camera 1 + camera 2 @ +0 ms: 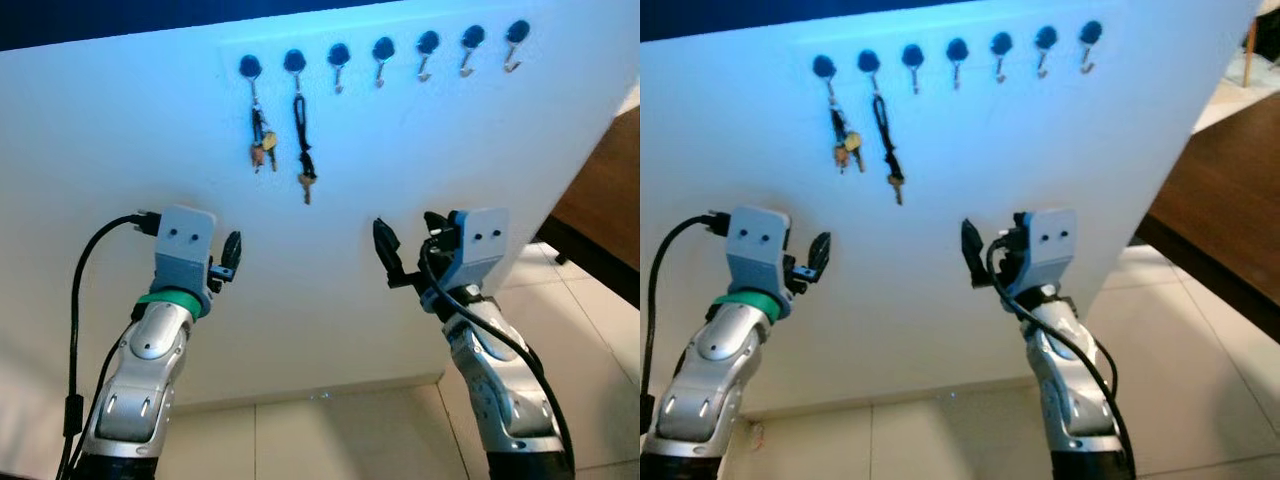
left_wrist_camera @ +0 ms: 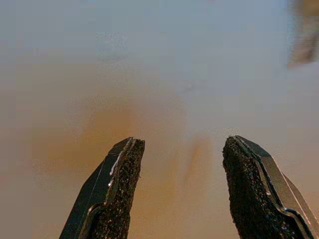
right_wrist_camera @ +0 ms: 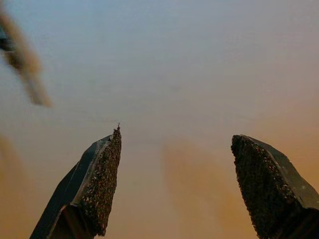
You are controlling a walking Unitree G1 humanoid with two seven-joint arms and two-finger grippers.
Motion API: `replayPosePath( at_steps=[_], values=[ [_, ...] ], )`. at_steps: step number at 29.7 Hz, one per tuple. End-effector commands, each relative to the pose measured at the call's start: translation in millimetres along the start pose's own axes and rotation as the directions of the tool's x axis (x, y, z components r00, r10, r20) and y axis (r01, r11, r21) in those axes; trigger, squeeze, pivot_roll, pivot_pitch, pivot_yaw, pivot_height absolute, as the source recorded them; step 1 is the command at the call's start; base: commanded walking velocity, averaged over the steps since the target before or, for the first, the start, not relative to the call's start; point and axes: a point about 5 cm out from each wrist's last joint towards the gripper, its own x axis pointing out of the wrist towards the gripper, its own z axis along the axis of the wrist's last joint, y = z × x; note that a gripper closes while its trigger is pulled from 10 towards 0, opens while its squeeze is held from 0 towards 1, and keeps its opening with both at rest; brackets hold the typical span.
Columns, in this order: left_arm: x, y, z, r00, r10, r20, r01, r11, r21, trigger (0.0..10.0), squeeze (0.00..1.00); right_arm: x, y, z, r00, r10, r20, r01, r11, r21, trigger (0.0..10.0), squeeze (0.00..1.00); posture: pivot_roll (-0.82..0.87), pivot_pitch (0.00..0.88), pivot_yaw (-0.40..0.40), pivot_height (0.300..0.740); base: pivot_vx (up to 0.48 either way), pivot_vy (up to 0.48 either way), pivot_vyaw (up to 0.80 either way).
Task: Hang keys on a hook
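Keys hang from two of the seven dark round hooks in the row (image 1: pixel 380 47) near the top of the white panel (image 1: pixel 150 130). From the hook at our far left dangles a key bunch (image 1: pixel 262 146), a short cluster with a brassy piece and a reddish one, lying flat against the panel. From the next hook hangs a single key (image 1: pixel 306 186) on a long black strap (image 1: pixel 300 115), its tip lower than the bunch. The other five hooks carry nothing.

We hold both arms raised toward the panel, below the hooks and well apart from the keys. Our left gripper (image 2: pixel 182 189) has its two black fingers spread wide with nothing between them, bare panel ahead. Our right gripper (image 3: pixel 174 184) is likewise spread wide and holds nothing. Pale floor tiles (image 1: pixel 330 435) show beneath the panel, and a dark wooden surface (image 1: pixel 600 200) lies to our right.
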Motion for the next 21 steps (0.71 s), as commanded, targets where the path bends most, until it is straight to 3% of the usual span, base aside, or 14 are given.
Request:
replayPosePath(
  at_steps=[1,21],
  values=[
    [-2.0,1.4,-4.3,1.0,0.007,-0.017,-0.007,1.0,0.003,10.0,0.0,-1.1,1.4,-5.9,1.0,0.003,-0.028,-0.003,1.0,0.012,10.0,0.0,-0.23,0.076,0.149,0.74,0.0,0.0,-0.8],
    [1.2,6.1,-6.6,0.999,0.01,-0.03,-0.01,1.0,0.003,10.0,0.0,0.6,3.7,-9.2,0.999,-0.001,-0.033,0.002,0.999,0.032,10.0,0.0,-0.22,0.059,0.164,0.74,0.0,0.0,-0.8]
  ],
)
